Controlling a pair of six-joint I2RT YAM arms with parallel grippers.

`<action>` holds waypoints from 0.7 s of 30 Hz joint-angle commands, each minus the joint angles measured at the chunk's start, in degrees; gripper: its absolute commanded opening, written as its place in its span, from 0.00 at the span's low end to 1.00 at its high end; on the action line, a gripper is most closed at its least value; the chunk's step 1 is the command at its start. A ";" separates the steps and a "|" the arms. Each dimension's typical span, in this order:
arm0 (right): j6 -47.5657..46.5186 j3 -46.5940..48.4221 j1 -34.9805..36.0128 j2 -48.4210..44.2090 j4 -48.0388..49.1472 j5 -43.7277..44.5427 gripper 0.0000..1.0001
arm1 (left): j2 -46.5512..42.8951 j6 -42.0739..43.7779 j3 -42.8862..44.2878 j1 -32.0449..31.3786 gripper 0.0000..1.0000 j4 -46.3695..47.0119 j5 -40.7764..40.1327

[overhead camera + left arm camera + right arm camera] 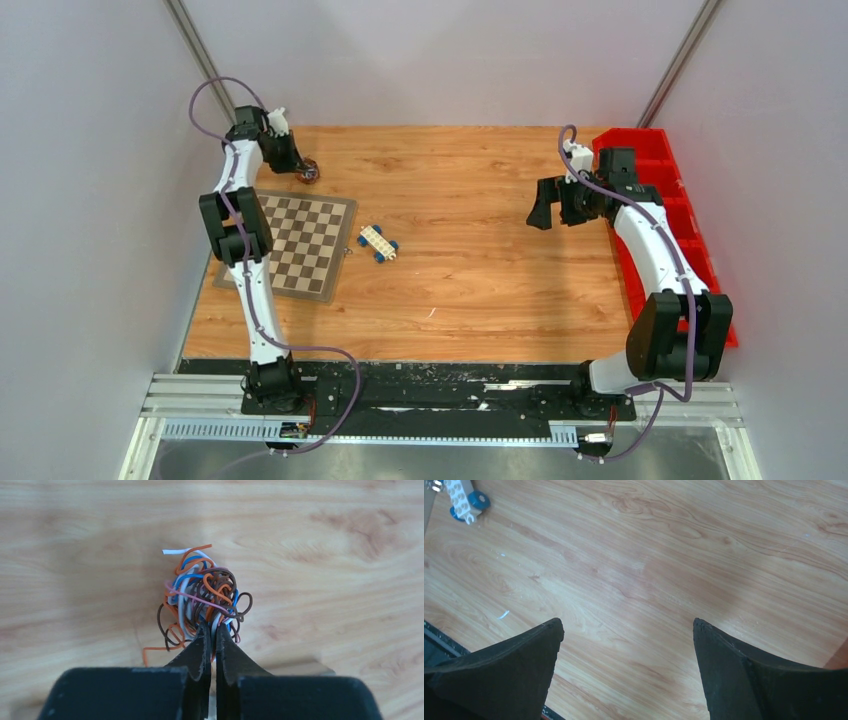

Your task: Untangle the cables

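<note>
Item one, far-left corner of the table [470, 300]: the cables [205, 597], a single tight ball of very thin wires in orange, brown, blue, white and pink. It hangs from the left gripper, just above bare wood, just beyond the far corner of the board, with only short ends poking out. Item two: left gripper [210, 630], reached out over that ball, jaws closed on the wires. Its tips are buried in the knot's near edge, apparently pinching a few strands. The hold looks meant to anchor or lift the ball so that a second tool can draw wires out. Item three: chequered board [300, 245], lying flat and slightly skewed on the left half; no evident part in the task. Item four: toy car [379, 243], a white studded brick on blue wheels, just right of the board and apart from the knot. Item five: right gripper [626, 630], jaws spread wide and holding nothing, poised above bare wood on the right half, well apart from the cables. It is judged idle, since it can wait on its side for the left gripper to bring the ball nearer. Item six: red bin [668, 190], divided into compartments, along the right edge; contents not discernible. Markings: no brand, label or writing is legible in any view.
</note>
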 commanded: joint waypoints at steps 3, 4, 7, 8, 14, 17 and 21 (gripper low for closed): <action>-8.81 2.52 -0.28 -2.27 -5.54 -8.43 1.00 | -25.86 5.70 -14.95 -9.22 0.00 0.32 10.62; -9.65 2.76 -0.26 -2.39 -6.79 -9.77 1.00 | -30.96 5.50 -19.65 -12.42 0.00 0.50 13.25; -11.57 2.58 -0.19 -3.13 -9.47 -14.77 1.00 | -38.68 3.39 -28.91 -20.33 0.00 3.34 17.75; -11.83 2.08 -0.17 -3.51 -9.68 -15.90 1.00 | -41.66 0.48 -33.58 -24.23 0.00 4.60 19.31; -12.13 -1.07 -0.17 -4.63 -10.24 -17.62 1.00 | -43.49 -8.51 -45.86 -41.83 0.00 20.10 21.09; -12.57 -1.33 -0.17 -3.27 -11.51 -15.57 1.00 | -38.09 -11.02 -46.25 -48.37 0.00 24.14 20.34; -13.56 -3.35 -0.17 -1.40 -11.95 -13.81 1.00 | -30.16 -16.75 -45.48 -50.82 0.00 29.42 21.23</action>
